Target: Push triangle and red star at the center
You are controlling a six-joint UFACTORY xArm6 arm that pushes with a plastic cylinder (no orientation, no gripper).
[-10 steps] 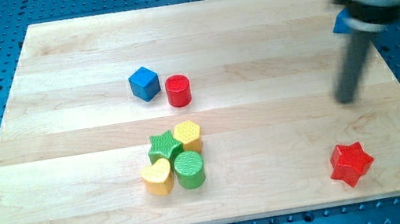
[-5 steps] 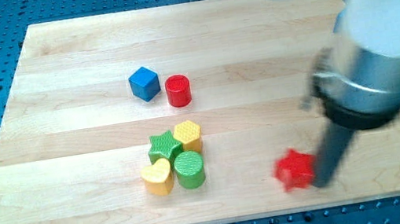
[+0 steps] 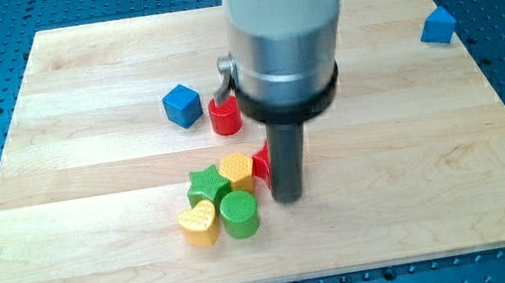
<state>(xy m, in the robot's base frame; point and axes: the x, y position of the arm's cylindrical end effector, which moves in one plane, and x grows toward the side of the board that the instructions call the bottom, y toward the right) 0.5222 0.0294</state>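
The red star (image 3: 261,163) is mostly hidden behind my rod; only its left edge shows, touching the yellow hexagon (image 3: 238,171). My tip (image 3: 288,197) rests on the board just right of the red star and right of the green cylinder (image 3: 239,214). The blue triangle (image 3: 437,25) lies at the board's right edge near the view's top right, far from my tip.
A green star (image 3: 207,184) and a yellow heart (image 3: 200,224) sit in the cluster with the hexagon and green cylinder. A blue cube (image 3: 182,105) and a red cylinder (image 3: 224,116) lie above them. The arm's wide grey body (image 3: 284,16) covers the board's top middle.
My tip swept from the board's right side down and then left, pushing the red star from the lower right to the cluster at the centre. The blue triangle is uncovered now.
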